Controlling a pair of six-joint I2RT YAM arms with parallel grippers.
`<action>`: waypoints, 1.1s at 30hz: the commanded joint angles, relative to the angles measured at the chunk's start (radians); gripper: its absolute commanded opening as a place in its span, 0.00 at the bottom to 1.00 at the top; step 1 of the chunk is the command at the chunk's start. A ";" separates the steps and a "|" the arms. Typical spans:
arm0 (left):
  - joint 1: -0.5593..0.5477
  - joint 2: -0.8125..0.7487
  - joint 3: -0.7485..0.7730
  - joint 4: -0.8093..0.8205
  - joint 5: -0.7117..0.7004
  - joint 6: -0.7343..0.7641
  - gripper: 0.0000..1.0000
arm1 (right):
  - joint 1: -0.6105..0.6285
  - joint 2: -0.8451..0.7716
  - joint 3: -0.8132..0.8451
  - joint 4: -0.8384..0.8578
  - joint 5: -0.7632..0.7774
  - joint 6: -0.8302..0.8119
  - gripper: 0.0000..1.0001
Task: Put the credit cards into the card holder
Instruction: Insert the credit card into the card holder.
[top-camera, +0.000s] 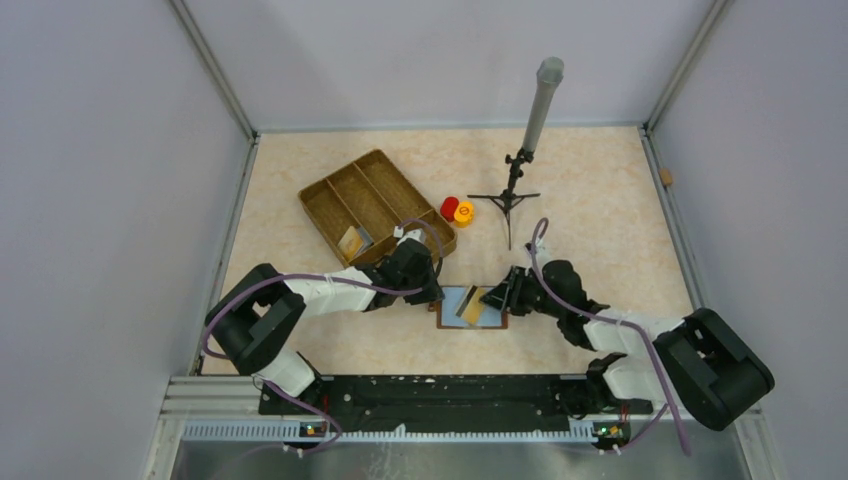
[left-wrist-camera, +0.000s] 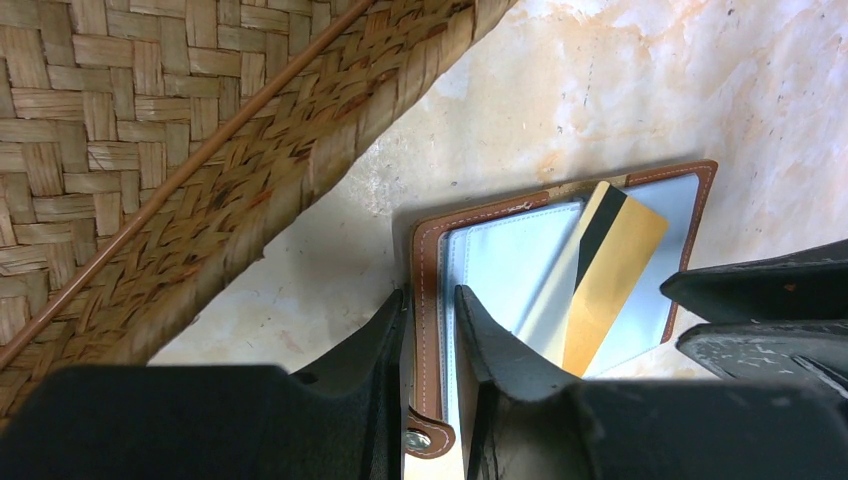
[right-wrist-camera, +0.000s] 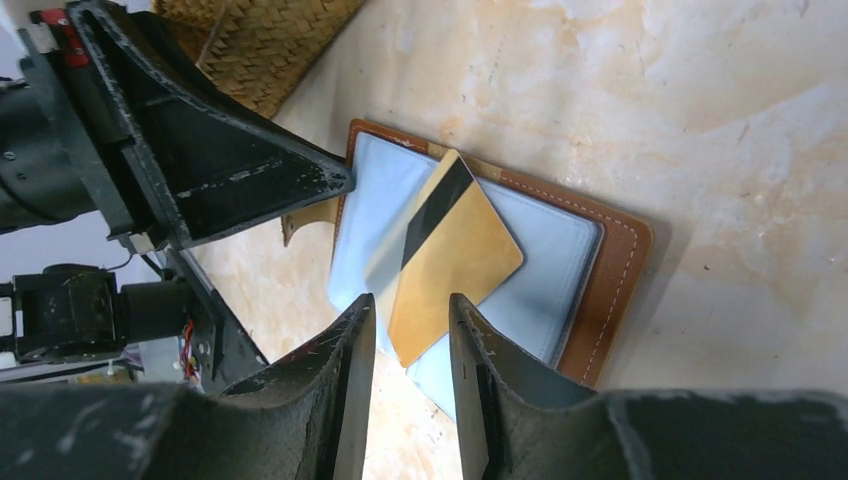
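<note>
**Gold card lies aslant on the open card holder**

The card holder (right-wrist-camera: 620, 262) lies open and flat on the tabletop (right-wrist-camera: 720, 120), between the two arms and close to the near corner of the wicker tray (top-camera: 375, 205). It is reddish-brown with pale stitching round the rim, and its inner panels are pale blue-grey. A gold credit card (right-wrist-camera: 455, 262) with a black stripe lies aslant across those panels.

The left wrist view shows the left fingers (left-wrist-camera: 400, 312) nearly closed, pinching the holder's stitched edge just above its snap tab. In the right wrist view the right fingers (right-wrist-camera: 360, 325) stand partly apart with the card's near corner between them. Whether they actually grip it I cannot tell.

Only the top view shows a second gold card (top-camera: 352, 240) lying at the tray's near end. It also shows the red and orange caps (top-camera: 457, 210) beside the tray and a small tripod stand (top-camera: 512, 190) further back.
</note>
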 joint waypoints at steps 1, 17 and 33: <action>0.002 0.018 -0.022 -0.057 -0.057 0.031 0.26 | -0.015 -0.038 0.032 0.021 0.007 -0.041 0.33; 0.001 0.013 -0.012 -0.062 -0.063 0.060 0.21 | -0.020 0.058 0.163 -0.235 0.087 -0.153 0.38; 0.002 0.018 -0.002 -0.070 -0.063 0.068 0.20 | -0.017 0.183 0.217 -0.192 0.025 -0.217 0.35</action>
